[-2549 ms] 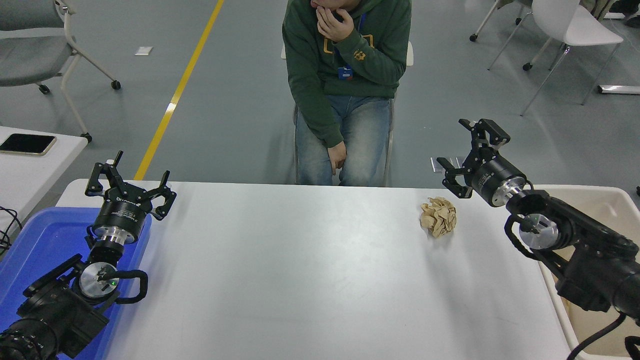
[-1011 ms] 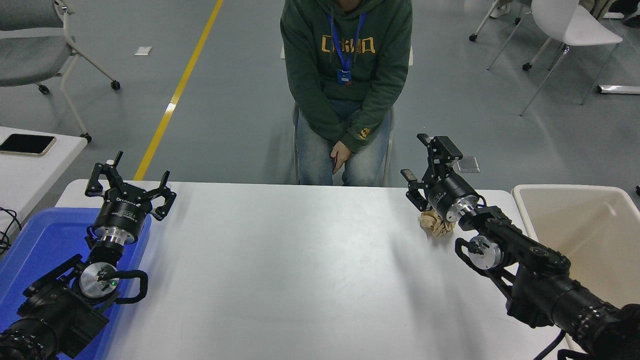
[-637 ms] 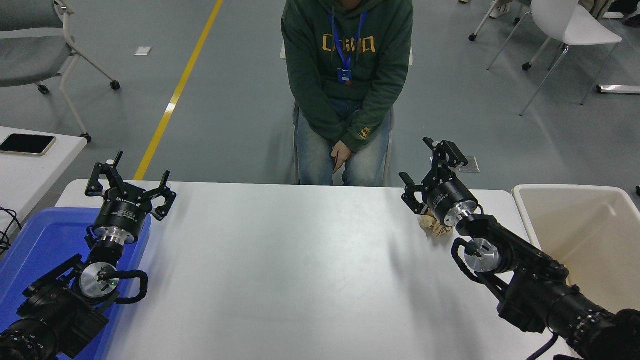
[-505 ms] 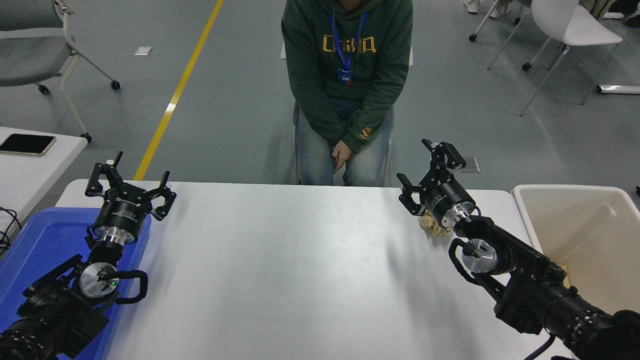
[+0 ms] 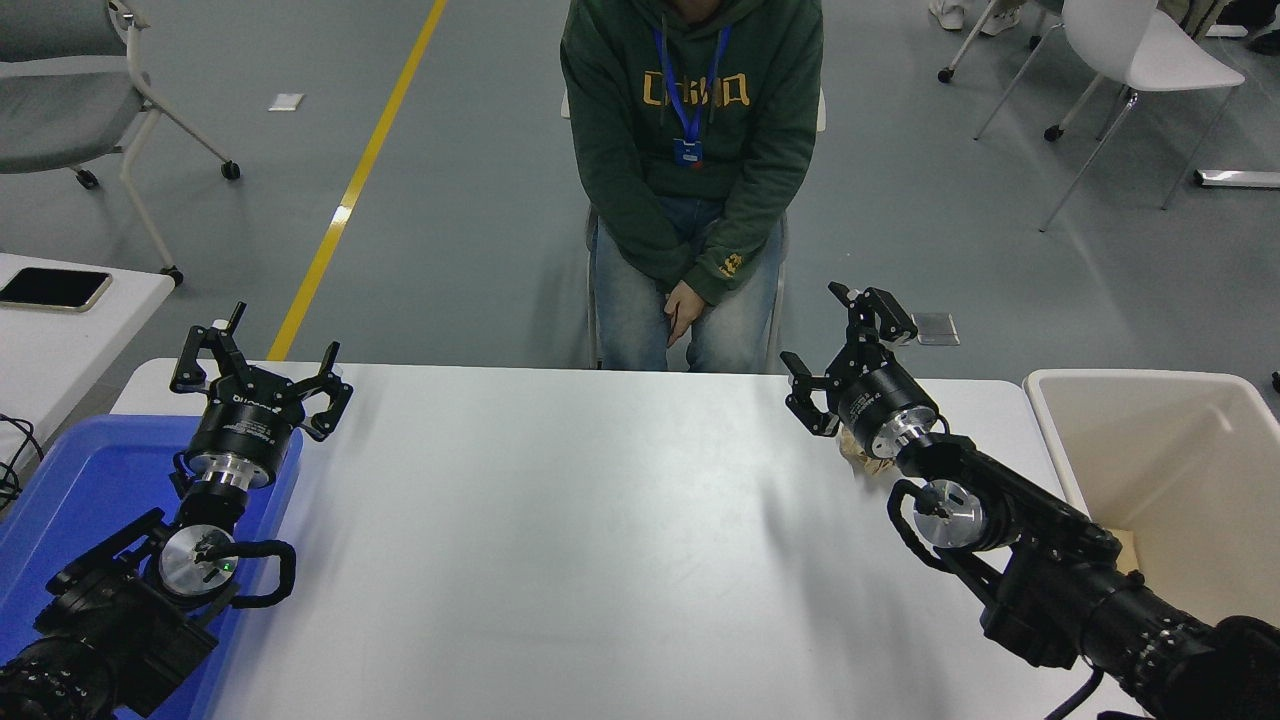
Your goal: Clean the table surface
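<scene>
Right tool (image 5: 845,350) now farther left, splayed wide over crumpled paper (image 5: 858,456) near table surface (image 5: 600,540) far edge

hoodie (image 5: 690,110) | yellow chest lettering | unreadable; no other legible text

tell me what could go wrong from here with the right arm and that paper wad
1. The right claw is open but sits past the paper wad, which is mostly hidden under its wrist, so closing now would likely grab air.
2. Coming down from here, the wrist could flatten the wad or push it along the table rather than pick it up.
3. The wad lies near the far edge, so a nudge might knock it off towards the person.
</scene>
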Action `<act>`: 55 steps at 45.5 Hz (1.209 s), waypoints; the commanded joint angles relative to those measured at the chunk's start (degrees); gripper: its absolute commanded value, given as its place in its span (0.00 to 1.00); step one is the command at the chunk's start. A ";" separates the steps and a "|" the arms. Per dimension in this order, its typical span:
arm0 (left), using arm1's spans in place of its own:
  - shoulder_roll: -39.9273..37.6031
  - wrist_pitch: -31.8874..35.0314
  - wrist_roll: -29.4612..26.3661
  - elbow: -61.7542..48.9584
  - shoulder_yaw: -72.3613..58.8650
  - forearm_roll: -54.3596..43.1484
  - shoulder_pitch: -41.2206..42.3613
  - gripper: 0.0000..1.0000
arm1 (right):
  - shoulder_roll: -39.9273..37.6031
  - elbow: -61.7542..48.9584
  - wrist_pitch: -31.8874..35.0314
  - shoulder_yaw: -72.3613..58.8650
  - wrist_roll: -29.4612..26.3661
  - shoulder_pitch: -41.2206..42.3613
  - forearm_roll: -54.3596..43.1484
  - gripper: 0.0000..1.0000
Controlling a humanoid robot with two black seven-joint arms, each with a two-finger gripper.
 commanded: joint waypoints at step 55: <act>0.00 0.00 0.02 -0.09 0.00 0.02 0.05 1.00 | 1.39 -20.03 -13.16 -78.10 0.07 20.78 -30.29 0.98</act>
